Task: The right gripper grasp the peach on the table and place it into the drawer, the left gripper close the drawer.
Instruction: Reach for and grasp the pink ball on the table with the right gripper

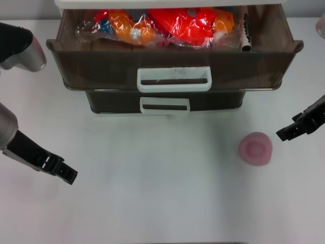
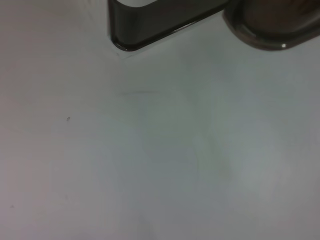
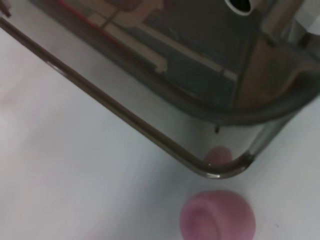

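Note:
The pale-pink peach (image 1: 256, 148) lies on the white table (image 1: 162, 203), to the right of and in front of the drawer unit. In the right wrist view the peach (image 3: 217, 219) sits just off the rounded corner of the drawer (image 3: 150, 75). The top drawer (image 1: 174, 80) is pulled out, and its white loop handle faces me. My right gripper (image 1: 285, 132) hovers just right of the peach, apart from it. My left gripper (image 1: 68, 175) hangs low at the front left, far from the drawer and holding nothing.
Red and orange plastic-wrapped packets (image 1: 167, 25) fill the open drawer, with a dark pen-like object (image 1: 246, 33) at its right side. A second drawer (image 1: 165, 105) sits shut beneath. The left wrist view shows bare table and a corner of the drawer unit (image 2: 150, 25).

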Motion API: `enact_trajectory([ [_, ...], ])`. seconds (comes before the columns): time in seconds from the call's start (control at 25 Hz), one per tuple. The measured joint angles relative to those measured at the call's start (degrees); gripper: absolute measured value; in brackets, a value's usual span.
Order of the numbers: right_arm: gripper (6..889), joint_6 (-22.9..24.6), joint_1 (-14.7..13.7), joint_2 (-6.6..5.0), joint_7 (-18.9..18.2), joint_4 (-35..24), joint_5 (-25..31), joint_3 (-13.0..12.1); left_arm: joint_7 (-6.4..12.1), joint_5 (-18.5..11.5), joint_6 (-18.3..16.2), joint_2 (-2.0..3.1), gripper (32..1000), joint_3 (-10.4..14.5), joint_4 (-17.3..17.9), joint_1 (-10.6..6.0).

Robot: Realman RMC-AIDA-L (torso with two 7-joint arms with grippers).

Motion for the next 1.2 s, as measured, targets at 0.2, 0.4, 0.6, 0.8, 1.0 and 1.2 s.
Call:
enact_trajectory([
  [0.2,591,0.5,0.0,0.01,-0.3,-0.7,0.2,-0.1,0.01,0.0,0.0,0.0,850,0.0,0.0,0.0],
  [0.4,596,0.9,-0.1,-0.19,-0.8,-1.2,4.0,-0.7,0.01,0.0,0.0,0.04,850,0.0,-0.1,0.0],
  [0.6,602,1.5,0.0,-0.27,-1.5,-1.1,5.2,-0.7,0.01,0.0,0.0,0.08,850,-0.1,-0.1,-0.05],
  [0.8,693,1.9,0.4,-0.28,-2.1,-0.6,5.0,-0.8,0.01,0.0,0.0,0.09,850,-0.3,-0.1,-0.09],
  [1.0,790,2.0,0.8,-0.33,-2.4,-0.2,4.7,-0.8,0.01,0.1,0.1,0.13,850,-0.4,-0.1,-0.17],
  [1.2,835,1.3,0.4,-0.47,-5.6,0.9,2.2,-0.4,0.01,0.3,-0.1,0.17,850,-0.5,-0.1,-0.18],
])
